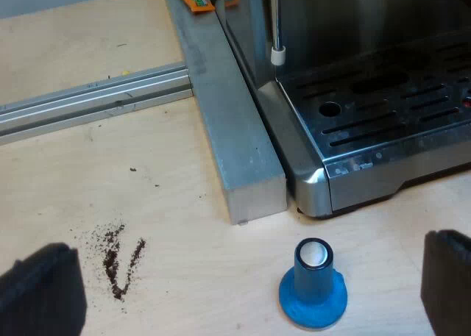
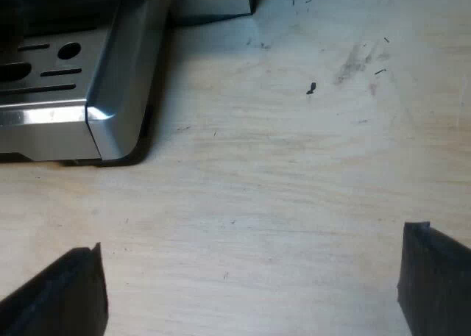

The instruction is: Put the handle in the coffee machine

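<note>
Both apart: left end effector (image 1: pixel 246 281), right end effector (image 2: pixel 250 270); one tamper (image 1: pixel 313 286), one espresso machine (image 1: pixel 383 108).

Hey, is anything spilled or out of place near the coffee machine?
Yes. Dark coffee grounds lie scattered on the bare wooden table, apart from the upright blue tamper. A few dark specks also dot the table near the espresso machine.

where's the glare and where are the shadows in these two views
Left wrist view: glare on the chrome front corner of the espresso machine, a glint on top of the blue tamper, even soft light on the table. Right wrist view: a bright streak down the machine's corner, dark shadow under its base.
</note>
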Robot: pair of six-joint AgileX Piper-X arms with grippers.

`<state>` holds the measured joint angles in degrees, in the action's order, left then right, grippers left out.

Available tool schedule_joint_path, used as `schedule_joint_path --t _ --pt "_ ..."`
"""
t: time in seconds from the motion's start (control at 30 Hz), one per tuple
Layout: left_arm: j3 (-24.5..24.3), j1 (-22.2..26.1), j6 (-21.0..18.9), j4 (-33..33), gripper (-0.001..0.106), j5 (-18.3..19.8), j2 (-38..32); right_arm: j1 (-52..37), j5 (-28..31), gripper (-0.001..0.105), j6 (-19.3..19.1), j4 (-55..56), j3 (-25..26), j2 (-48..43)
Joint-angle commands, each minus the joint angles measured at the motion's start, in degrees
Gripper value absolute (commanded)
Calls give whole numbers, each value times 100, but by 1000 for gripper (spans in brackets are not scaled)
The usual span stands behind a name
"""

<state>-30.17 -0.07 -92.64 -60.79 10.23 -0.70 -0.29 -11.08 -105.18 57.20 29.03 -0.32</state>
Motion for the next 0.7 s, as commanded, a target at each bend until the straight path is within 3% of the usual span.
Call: schedule_joint_path --t 0.03,0.57,0.7 --pt "-19 -23 92 75 93 -52 -803 -9 -35 81 -6 6 26 -265" --pt "49 -23 137 205 93 -52 -803 -9 -35 81 -6 6 26 -265" --pt "49 -240 148 205 93 -52 -803 -9 -35 81 -6 6 26 -265"
